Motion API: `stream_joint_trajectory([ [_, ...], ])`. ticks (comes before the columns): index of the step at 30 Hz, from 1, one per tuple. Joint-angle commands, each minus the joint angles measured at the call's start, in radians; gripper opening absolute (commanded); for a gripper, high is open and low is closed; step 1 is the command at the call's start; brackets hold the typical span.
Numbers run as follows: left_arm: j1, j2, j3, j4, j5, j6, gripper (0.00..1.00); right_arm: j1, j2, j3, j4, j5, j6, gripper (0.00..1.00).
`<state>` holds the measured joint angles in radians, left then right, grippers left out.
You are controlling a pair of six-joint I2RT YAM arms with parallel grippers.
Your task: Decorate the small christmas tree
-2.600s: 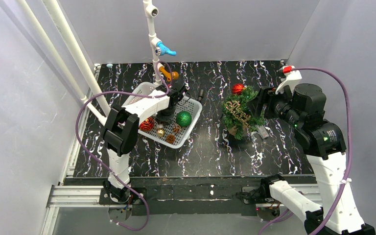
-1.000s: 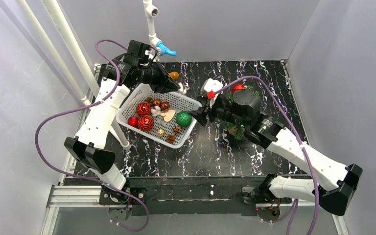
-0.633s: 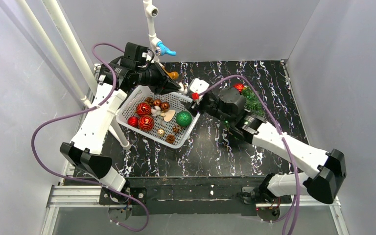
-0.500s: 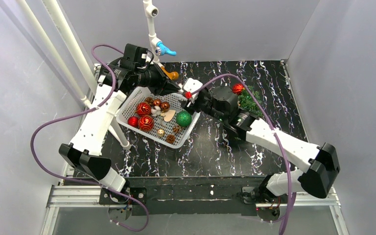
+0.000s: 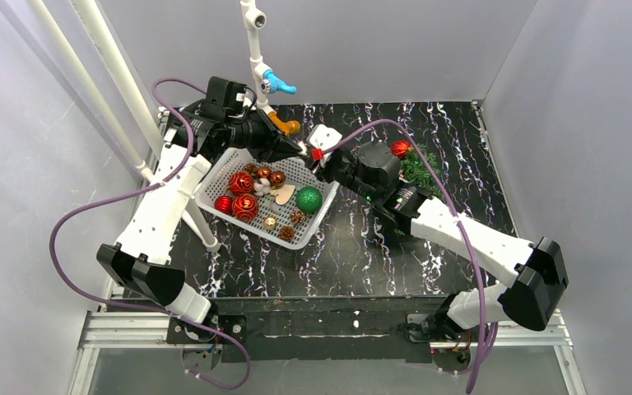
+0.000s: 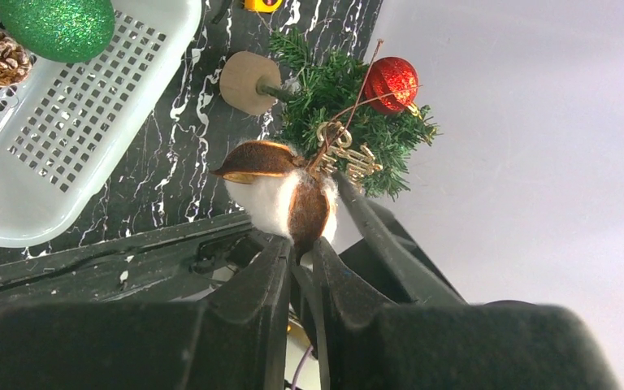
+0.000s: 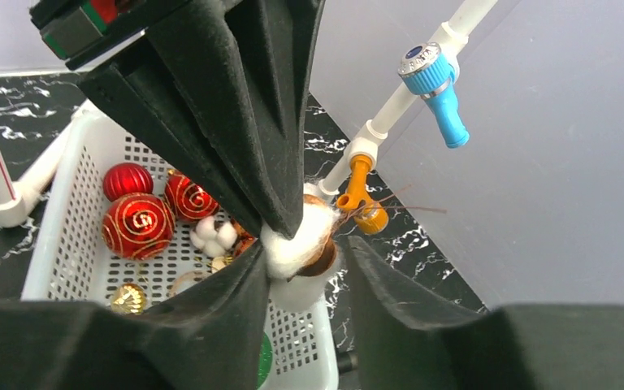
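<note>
Change: right fingers (image 7: 305, 250) edged further up-left than half a second ago, meeting the left fingers (image 6: 298, 244).
Left fingers: clenched on a brown-husked white cotton boll (image 6: 280, 199).
Right fingers: spread around that boll.
Small christmas tree (image 5: 420, 169): right of centre on the black marbled bench (image 5: 461, 140); in the left wrist view, brown base upper left, crown lower right.
Count: one tree, one white plastic basket (image 6: 97, 138), four red glitter balls (image 5: 245, 206), one green glitter ball (image 5: 309, 199).

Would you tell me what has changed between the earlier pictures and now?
The left gripper rose out of the white basket holding a cotton boll ornament and carried it to the basket's far corner. The right gripper swung left from beside the small christmas tree and now brackets that ornament, jaws open, with the left still shut on it. The tree, its red ball and the basket stayed put.
</note>
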<state>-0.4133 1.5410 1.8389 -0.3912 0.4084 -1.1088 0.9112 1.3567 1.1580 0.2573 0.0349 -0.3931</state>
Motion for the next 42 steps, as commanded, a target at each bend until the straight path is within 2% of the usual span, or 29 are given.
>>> stream_joint_trajectory([
  [1, 0.007, -0.053, -0.009, -0.024, 0.026, -0.003, 0.00, 0.003, -0.013, 0.035, 0.084, 0.020, 0.030, 0.39],
  [4, 0.008, -0.054, -0.017, -0.018, 0.031, -0.003, 0.00, 0.004, -0.017, 0.028, 0.107, 0.020, 0.052, 0.26],
  [8, 0.017, -0.058, -0.028, 0.002, 0.041, -0.005, 0.00, 0.003, -0.012, 0.040, 0.077, 0.018, 0.060, 0.16],
  [9, 0.020, -0.060, -0.031, 0.008, 0.044, -0.004, 0.07, 0.004, -0.014, 0.040, 0.075, 0.024, 0.061, 0.13],
  [10, 0.023, -0.062, -0.036, 0.019, 0.051, -0.004, 0.19, 0.003, -0.016, 0.039, 0.075, 0.031, 0.066, 0.09],
  [12, 0.026, -0.062, -0.047, 0.042, 0.063, -0.008, 0.50, 0.003, -0.018, 0.039, 0.069, 0.061, 0.076, 0.01],
  [14, 0.028, -0.060, -0.055, 0.062, 0.077, -0.013, 0.79, 0.004, -0.019, 0.043, 0.054, 0.109, 0.094, 0.01],
  [15, 0.028, -0.061, -0.061, 0.079, 0.087, -0.019, 0.91, 0.003, -0.022, 0.044, 0.045, 0.143, 0.104, 0.01],
  [16, 0.028, -0.063, -0.074, 0.107, 0.100, -0.034, 0.97, 0.002, -0.027, 0.045, 0.038, 0.188, 0.120, 0.01],
  [19, 0.030, -0.072, -0.140, 0.314, 0.164, -0.106, 0.98, -0.011, -0.047, 0.069, -0.032, 0.289, 0.170, 0.01],
  [22, 0.029, -0.076, -0.176, 0.474, 0.207, -0.135, 0.98, -0.081, -0.071, 0.170, -0.233, 0.247, 0.315, 0.01],
  [27, 0.030, -0.074, -0.150, 0.496, 0.225, -0.069, 0.98, -0.294, -0.065, 0.514, -0.765, 0.061, 0.670, 0.01],
  [33, 0.034, -0.085, -0.148, 0.453, 0.199, -0.011, 0.98, -0.482, -0.055, 0.741, -1.141, -0.118, 0.835, 0.01],
  [36, 0.039, -0.093, -0.167, 0.439, 0.184, 0.001, 0.98, -0.545, -0.074, 0.754, -1.224, -0.234, 0.878, 0.01],
  [39, 0.045, -0.099, -0.189, 0.448, 0.182, -0.003, 0.98, -0.612, -0.129, 0.682, -1.222, -0.377, 0.935, 0.01],
  [42, 0.047, -0.100, -0.197, 0.440, 0.183, 0.003, 0.98, -0.675, -0.202, 0.593, -1.179, -0.451, 0.995, 0.01],
])
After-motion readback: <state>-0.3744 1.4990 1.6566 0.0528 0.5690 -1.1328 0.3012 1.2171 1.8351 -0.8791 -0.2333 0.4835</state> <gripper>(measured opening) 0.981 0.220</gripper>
